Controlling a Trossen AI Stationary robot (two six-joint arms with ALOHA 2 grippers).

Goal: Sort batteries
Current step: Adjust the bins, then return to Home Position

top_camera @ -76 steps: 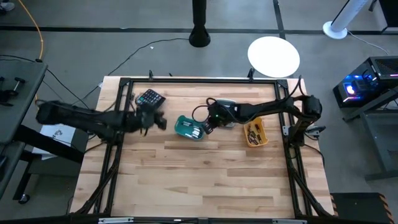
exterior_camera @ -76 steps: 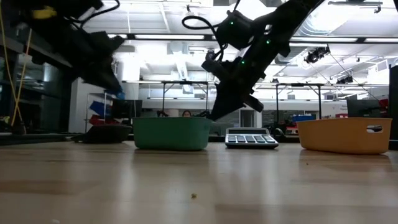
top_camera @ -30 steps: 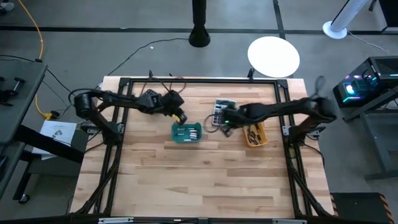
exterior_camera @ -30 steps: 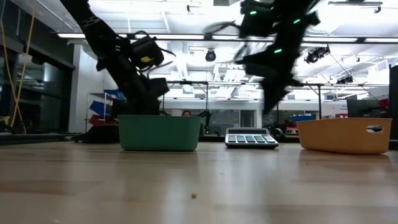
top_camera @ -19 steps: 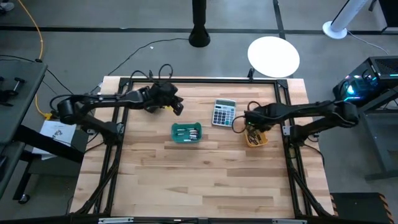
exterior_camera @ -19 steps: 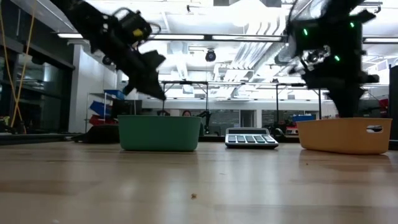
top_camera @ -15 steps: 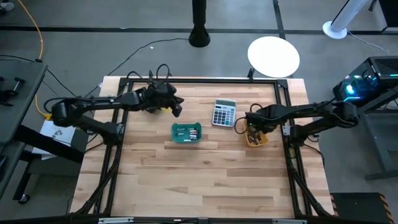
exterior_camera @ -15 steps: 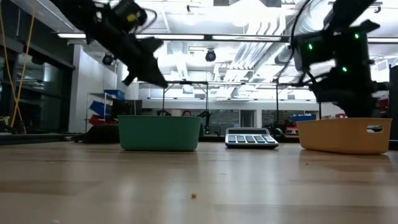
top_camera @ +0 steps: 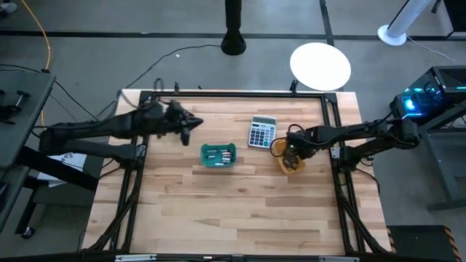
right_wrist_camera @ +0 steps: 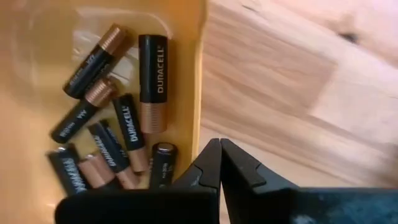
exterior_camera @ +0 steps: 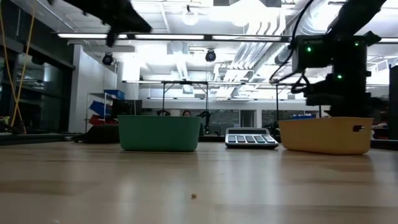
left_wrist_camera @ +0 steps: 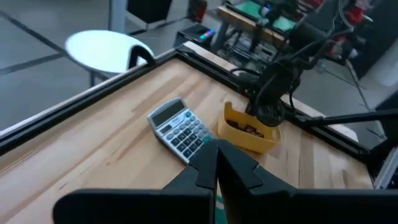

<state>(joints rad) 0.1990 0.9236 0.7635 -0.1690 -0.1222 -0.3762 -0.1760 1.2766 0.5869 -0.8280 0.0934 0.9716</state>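
Note:
The yellow tray sits right of the grey calculator; its side shows in the low view. Several black-and-copper batteries lie flat on its floor. The teal tray holds a few more batteries. My right gripper is shut and points down at the yellow tray's side wall; it also shows from above. My left gripper is shut, holds nothing and hangs high over the table's far left part. My right gripper comes from above, pointing down, with shut fingers at the yellow tray's side wall. The fingers themselves hide the exact spot where they meet it, so whether they press on the rim or beside it does not show. The tray rests flat on the table.
The calculator lies between the two trays, close to the yellow one. A second dark calculator sits behind the left arm near the far left corner. The near half of the wooden table is bare wood. Black frame rails run along the table edges.
My left gripper has moved slightly toward the table's far edge and risen. My right gripper has come down at the yellow tray, and the tray has slid along the table toward the left, closer to the calculator.

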